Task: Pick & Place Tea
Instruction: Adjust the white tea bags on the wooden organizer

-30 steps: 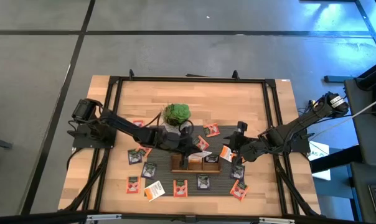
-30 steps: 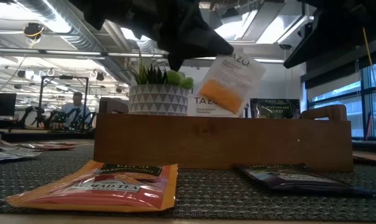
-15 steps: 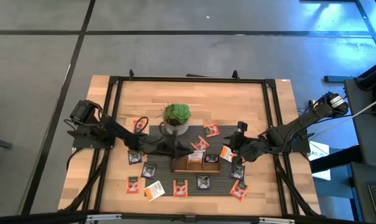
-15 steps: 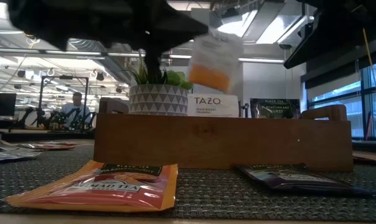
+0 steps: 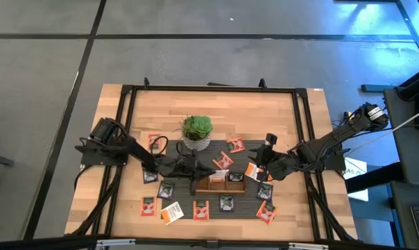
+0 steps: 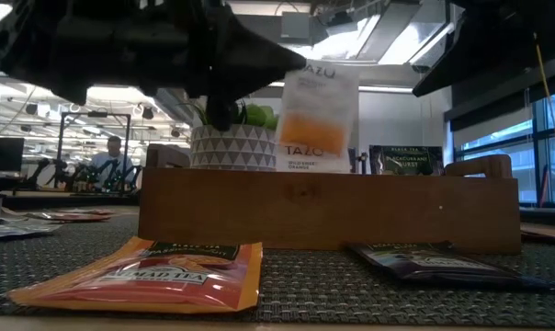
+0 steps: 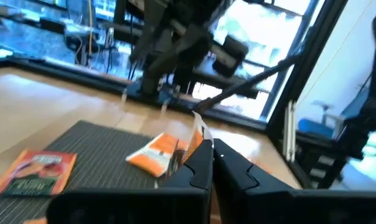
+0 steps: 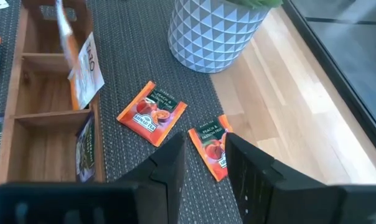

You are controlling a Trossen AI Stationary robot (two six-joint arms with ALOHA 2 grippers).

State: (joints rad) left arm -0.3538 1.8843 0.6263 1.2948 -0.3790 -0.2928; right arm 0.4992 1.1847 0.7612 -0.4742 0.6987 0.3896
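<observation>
My left gripper [image 6: 279, 57] is shut on a white and orange tea sachet [image 6: 319, 106], which hangs just over the wooden tray [image 6: 328, 213] near its middle. Behind the held sachet, another white and orange sachet [image 8: 87, 70] stands in the tray, with a dark one [image 6: 404, 161] beside it. Several red, dark and white tea sachets lie flat on the dark mat [image 5: 173, 210]. My right gripper [image 8: 205, 163] hovers open off the tray's right end [image 5: 265, 165], above a red sachet [image 8: 213, 146] on the mat. My left gripper pinches the sachet's upper edge [image 7: 198, 132] between its two shut fingers. The fingers lie about level and come from the table's left. The sachet hangs upright below them, its lower edge near the tray's rim; I cannot tell whether it touches the tray.
A white patterned pot with a green plant [image 5: 196, 130] stands just behind the tray. A black frame [image 5: 126, 94] runs around the wooden table. A red sachet [image 6: 149, 271] and a dark one [image 6: 434, 262] lie in front of the tray.
My left gripper has drawn back toward the tray's left end, tipping toward level. The held sachet has gone from tilted to upright.
</observation>
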